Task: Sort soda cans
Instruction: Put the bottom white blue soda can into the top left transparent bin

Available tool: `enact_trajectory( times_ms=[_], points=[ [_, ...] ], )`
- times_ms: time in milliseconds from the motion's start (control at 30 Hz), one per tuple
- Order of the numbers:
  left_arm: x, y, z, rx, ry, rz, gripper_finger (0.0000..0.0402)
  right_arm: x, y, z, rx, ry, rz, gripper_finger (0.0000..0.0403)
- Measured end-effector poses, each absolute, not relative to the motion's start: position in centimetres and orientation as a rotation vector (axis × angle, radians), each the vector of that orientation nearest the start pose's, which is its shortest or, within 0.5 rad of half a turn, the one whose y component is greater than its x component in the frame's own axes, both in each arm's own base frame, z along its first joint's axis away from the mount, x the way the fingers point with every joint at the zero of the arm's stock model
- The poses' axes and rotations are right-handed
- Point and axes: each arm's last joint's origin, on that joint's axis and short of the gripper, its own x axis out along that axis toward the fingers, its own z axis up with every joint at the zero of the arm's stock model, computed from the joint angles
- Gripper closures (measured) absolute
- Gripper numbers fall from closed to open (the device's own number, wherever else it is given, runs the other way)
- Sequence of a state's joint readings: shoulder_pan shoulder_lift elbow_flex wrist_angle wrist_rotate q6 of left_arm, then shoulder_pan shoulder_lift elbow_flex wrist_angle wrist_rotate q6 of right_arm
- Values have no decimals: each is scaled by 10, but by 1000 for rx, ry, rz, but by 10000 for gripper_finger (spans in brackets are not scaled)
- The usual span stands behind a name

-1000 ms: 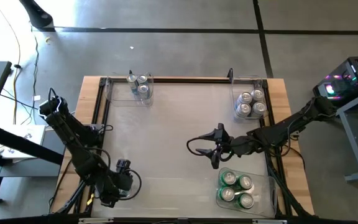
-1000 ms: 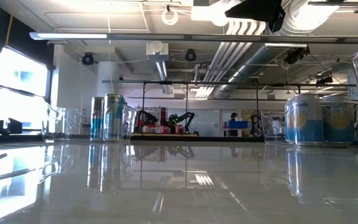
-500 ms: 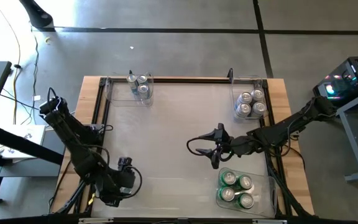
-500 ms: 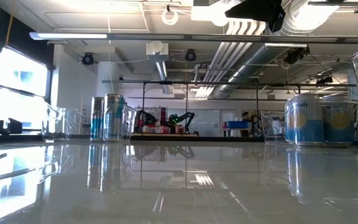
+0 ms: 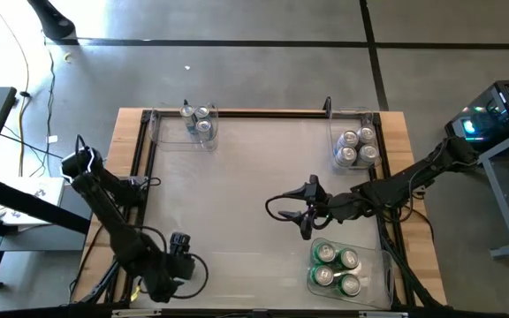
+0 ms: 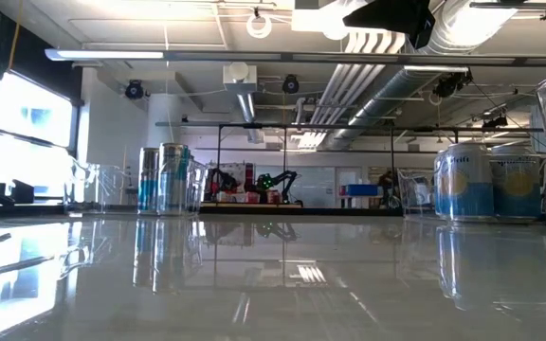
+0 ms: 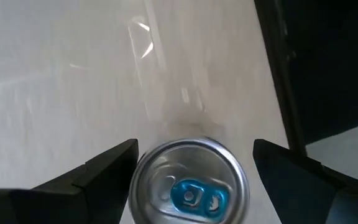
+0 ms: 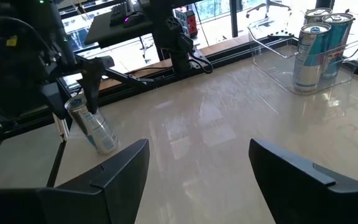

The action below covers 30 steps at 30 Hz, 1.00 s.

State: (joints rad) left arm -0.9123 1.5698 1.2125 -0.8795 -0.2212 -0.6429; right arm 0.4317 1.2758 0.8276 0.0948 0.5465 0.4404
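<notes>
At the table's near left corner the left gripper (image 5: 177, 263) was open around a silver soda can (image 7: 191, 180), its fingers (image 7: 107, 163) on either side of the blue-tabbed top, the can still standing on the surface as the right wrist view showed it (image 8: 92, 124). Compared with a second before, the arm had drawn lower and slightly rightward along the near edge — the rest of the scene was unchanged.

This looked like the pre-grasp step of a late sort: the green cans (image 5: 336, 267) sat in the near right bin, the pale blue-and-white ones (image 5: 358, 146) in the far right bin, and the blue-and-silver cans (image 5: 200, 120) in the far left bin (image 5: 157, 132). The next move probably called for closing the fingers on the can.

The right gripper (image 5: 306, 212) waited mid-table with its fingers spread, holding nothing.
</notes>
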Motion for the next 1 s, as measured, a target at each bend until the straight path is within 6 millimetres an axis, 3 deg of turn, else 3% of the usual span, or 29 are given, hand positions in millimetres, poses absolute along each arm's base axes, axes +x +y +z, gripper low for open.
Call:
enact_trajectory(
  times_ms=[700,1000],
  points=[
    [186,-227,244,86,1273,-157,92,258,102,272,270,280,-179,130],
    [195,-220,244,-3,1279,-85,155,258,102,272,268,281,-179,130]
  ],
)
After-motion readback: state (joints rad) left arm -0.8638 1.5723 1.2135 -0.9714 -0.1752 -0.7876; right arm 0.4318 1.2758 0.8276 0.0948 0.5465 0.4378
